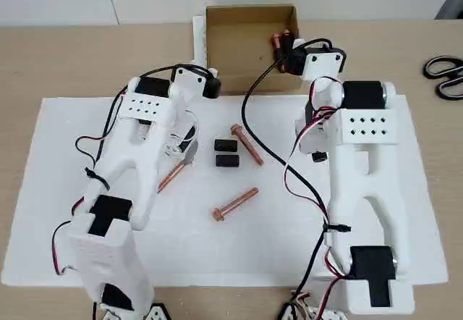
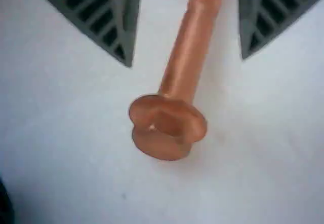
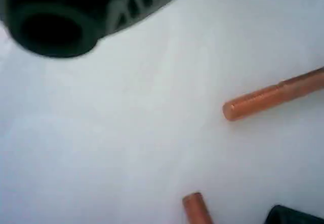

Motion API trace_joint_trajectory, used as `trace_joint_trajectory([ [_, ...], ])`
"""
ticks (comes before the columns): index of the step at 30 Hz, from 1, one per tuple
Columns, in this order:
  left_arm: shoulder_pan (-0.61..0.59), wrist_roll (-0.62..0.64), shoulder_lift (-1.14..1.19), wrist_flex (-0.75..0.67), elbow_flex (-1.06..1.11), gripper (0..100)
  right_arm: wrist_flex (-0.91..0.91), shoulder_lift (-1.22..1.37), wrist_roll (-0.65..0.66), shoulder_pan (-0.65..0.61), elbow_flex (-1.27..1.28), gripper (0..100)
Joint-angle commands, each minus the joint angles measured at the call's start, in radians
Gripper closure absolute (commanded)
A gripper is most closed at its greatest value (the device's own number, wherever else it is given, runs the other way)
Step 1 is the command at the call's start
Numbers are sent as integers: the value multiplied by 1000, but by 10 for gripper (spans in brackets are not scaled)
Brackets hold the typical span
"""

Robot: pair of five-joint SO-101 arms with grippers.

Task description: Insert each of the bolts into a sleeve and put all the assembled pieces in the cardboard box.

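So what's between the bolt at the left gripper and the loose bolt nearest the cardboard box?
In the high view, the farther sleeve and nearer sleeve lie between the left bolt and the loose bolt.

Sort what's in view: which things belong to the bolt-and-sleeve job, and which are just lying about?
Job:
bolt straddled by the open left pincer; two more bolts; two sleeves on the white mat; third sleeve in the right pincer; cardboard box holding assembled pieces.

Lying about:
scissors, off the mat.
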Motion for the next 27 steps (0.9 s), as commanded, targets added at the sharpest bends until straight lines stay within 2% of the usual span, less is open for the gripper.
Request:
trace_joint_trajectory([
  [1, 5, -3, -6, -37, 24, 863, -12, -42, -12, 5, -46, 981],
  [17, 5, -2, -3, -106, 71, 863, -12, -42, -12, 5, -46, 981],
  [27, 5, 0, 100, -133, 68, 863, -12, -42, -12, 7, -46, 981],
])
